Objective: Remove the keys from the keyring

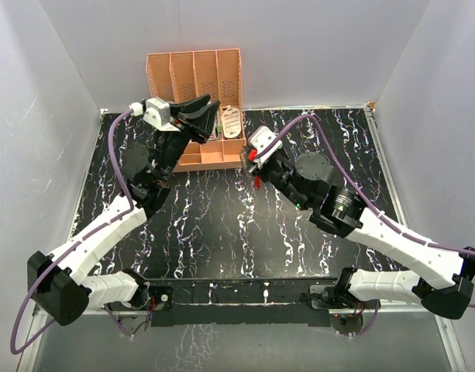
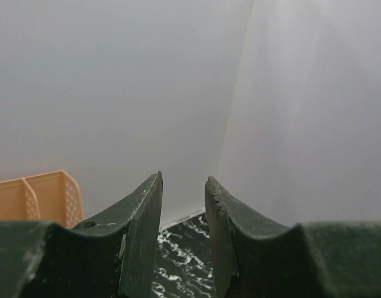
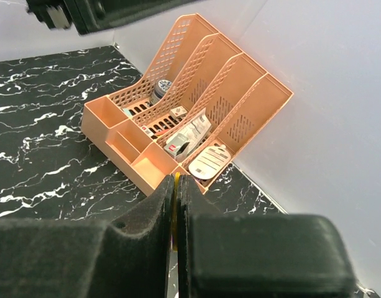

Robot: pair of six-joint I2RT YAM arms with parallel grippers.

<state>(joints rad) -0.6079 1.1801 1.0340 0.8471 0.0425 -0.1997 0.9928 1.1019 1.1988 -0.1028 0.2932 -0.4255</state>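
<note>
My right gripper is shut on a thin yellowish-gold key, seen edge-on between the pads, just in front of the orange rack. In the top view small red parts show beside and under this gripper; they look like the red-and-white tag of the keyring, mostly hidden by the gripper. The wire ring cannot be made out. My left gripper is open and empty, raised over the rack's front and pointing at the back right corner.
The orange rack stands at the back of the black marbled table and holds several small items, among them a white oval item. White walls enclose the table on three sides.
</note>
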